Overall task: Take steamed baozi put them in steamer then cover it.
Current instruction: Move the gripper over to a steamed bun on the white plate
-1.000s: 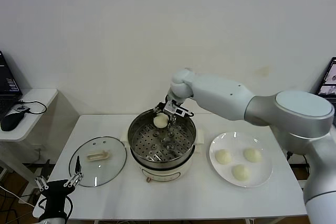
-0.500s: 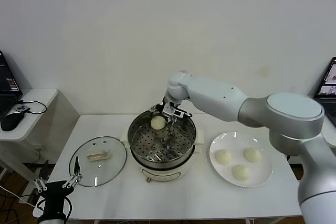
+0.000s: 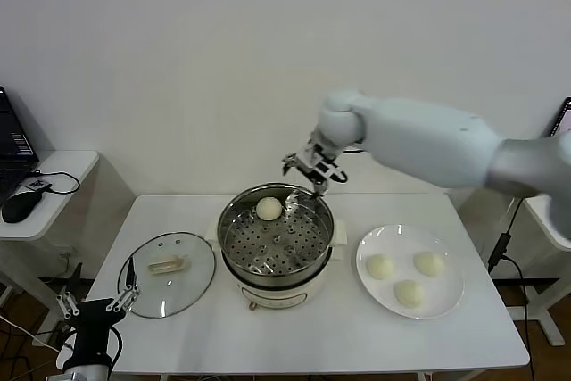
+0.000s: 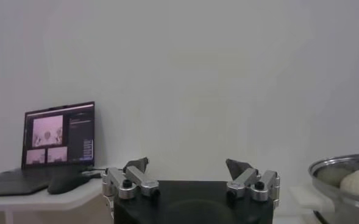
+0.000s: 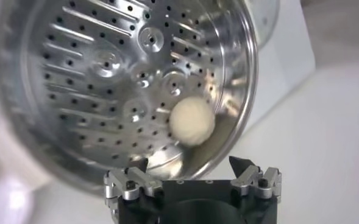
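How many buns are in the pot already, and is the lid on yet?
One baozi lies in the steamer. The right gripper is open and empty above its back rim. Three baozi wait on the plate. The cover lies on the table by the left gripper.

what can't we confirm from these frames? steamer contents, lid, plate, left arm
- Steamer base front and controls: head view only, too small to read.
- Left wrist view: steamer cut off by the picture edge; only the rim and one baozi show.
- Right wrist view: plate and cover partly out of frame.
- Left gripper: at the head view's lower edge, arm cut off.
- Laptop screen: too small to read.
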